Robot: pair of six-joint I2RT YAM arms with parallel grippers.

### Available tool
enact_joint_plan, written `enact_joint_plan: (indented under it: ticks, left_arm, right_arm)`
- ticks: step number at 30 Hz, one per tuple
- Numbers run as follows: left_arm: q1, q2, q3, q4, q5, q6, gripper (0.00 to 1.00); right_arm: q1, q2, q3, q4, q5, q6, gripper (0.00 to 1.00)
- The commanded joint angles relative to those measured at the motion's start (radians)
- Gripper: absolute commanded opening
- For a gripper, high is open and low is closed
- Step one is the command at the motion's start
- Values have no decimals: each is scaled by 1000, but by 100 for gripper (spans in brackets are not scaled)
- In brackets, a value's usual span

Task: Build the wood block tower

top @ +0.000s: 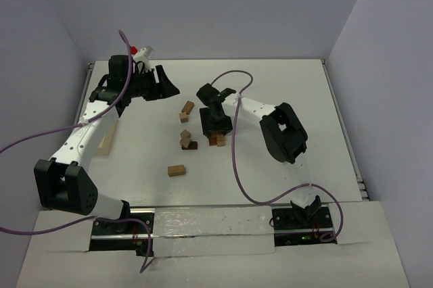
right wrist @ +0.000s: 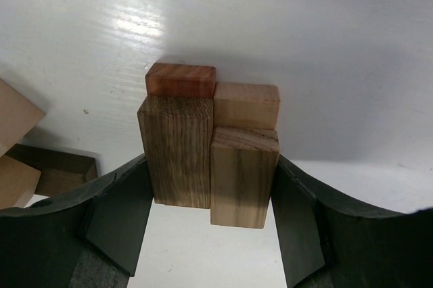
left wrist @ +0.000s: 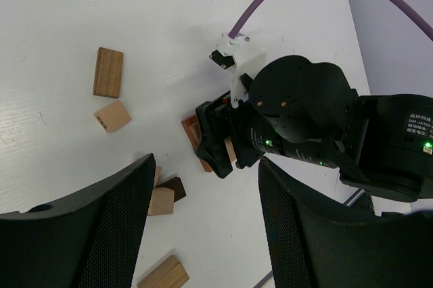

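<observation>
1. Right claw (right wrist: 210, 186) closed snug on tower (right wrist: 245, 105), pads against dark block (right wrist: 177, 149) and tan block (right wrist: 243, 176).
2. Tower at table (top: 284, 85) centre; loose blocks (top: 176, 170) from its 7 to 10 o'clock.
3. Left claw (left wrist: 206, 180) partly open, empty, table's 11 o'clock.

White table (top: 291, 78) (slightly glossy) enclosed by pale lavender walls (top: 237, 4).

Small white lettering in a few lines is printed on the black joint housing (left wrist: 406, 132) of the right arm, seen at the right edge of the left wrist view. It is cut off by the frame edge and is too small to be read with certainty; only an opening like "DM-J43" is made out. Nothing else legible is found in the other views.
</observation>
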Motion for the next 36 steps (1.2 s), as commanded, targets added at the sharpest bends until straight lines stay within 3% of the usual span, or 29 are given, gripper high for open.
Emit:
enact_joint_plan:
  ticks: [1,20,28,36]
  left_arm:
    - [6,-3,30,20,5,0,69]
    - [6,10,40,19,5,-2,68]
    - [6,15,38,21,8,-1,69]
    - [6,9,32,17,24,16,69]
  right_arm:
    - [-18,-9,15,-9,57,28,72]
    - [-65,-18,-39,-5,44,96,68]
    - [-65,-23,-35,0,8,92,100]
    - [-65,-52,-19,6,-37,33,100]
